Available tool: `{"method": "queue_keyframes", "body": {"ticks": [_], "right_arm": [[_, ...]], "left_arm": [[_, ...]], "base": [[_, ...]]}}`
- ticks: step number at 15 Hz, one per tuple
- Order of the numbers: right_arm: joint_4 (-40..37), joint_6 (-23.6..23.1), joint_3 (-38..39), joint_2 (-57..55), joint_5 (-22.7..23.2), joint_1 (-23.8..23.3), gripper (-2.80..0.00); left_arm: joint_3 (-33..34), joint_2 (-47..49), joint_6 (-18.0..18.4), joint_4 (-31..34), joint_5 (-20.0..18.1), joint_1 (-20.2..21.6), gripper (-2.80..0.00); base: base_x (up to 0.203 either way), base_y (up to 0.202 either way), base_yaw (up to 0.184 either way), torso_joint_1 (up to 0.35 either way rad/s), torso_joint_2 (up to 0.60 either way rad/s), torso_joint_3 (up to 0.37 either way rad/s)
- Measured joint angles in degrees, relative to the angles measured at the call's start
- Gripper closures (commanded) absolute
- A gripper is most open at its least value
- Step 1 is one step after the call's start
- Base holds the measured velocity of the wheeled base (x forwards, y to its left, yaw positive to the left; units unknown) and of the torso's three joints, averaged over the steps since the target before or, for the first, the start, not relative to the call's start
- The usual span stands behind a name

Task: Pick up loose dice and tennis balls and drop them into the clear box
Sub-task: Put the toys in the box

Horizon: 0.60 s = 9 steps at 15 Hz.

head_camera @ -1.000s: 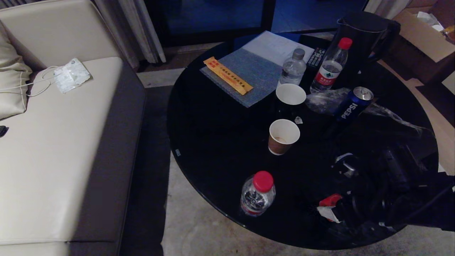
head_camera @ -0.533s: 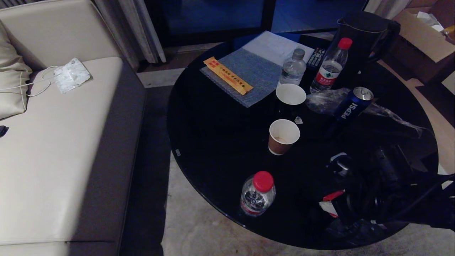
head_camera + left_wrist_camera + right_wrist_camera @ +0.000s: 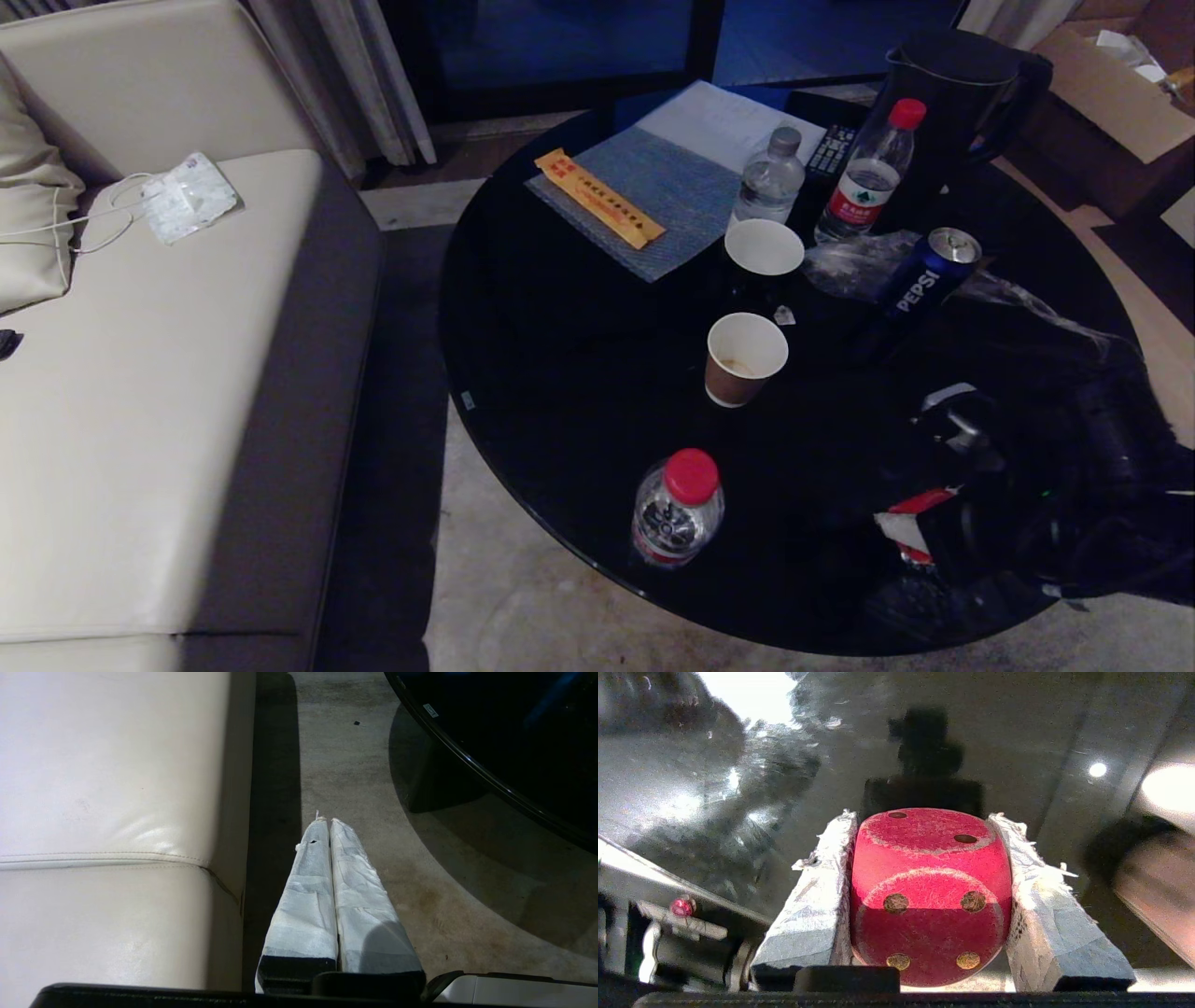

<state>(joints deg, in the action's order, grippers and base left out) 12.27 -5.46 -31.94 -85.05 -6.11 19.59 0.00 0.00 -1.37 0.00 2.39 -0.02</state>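
Near the round black table's [image 3: 523, 392] front edge, right pincer [image 3: 930, 905] pinching red die [image 3: 930, 896]; left pincer [image 3: 329, 826] pressed together.

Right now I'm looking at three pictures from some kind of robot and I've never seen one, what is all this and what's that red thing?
It is a wheeled robot with two arms. The wide picture comes from a camera on its head, looking down at a round black table beside a cream sofa. On the table stand paper cups, water bottles, a Pepsi can and a dark kettle.

The other two pictures come from cameras on the wrists, behind the fingers. The left gripper hangs shut and idle over the floor by the sofa. The right gripper has its padded fingers pressed to both sides of the red die, just above the glossy tabletop.
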Motion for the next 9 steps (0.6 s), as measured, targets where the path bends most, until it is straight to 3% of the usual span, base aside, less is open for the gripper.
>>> {"method": "queue_keyframes", "body": {"ticks": [9], "right_arm": [[-24.77, 4.47, 10.52, 43.69, -1.1, -10.81, 0.0]], "left_arm": [[0.0, 0.0, -0.01, 0.0, -0.02, 0.0, 0.0]], "base": [[0.0, 0.0, 0.0, 0.0, 0.0, 0.0]]}}
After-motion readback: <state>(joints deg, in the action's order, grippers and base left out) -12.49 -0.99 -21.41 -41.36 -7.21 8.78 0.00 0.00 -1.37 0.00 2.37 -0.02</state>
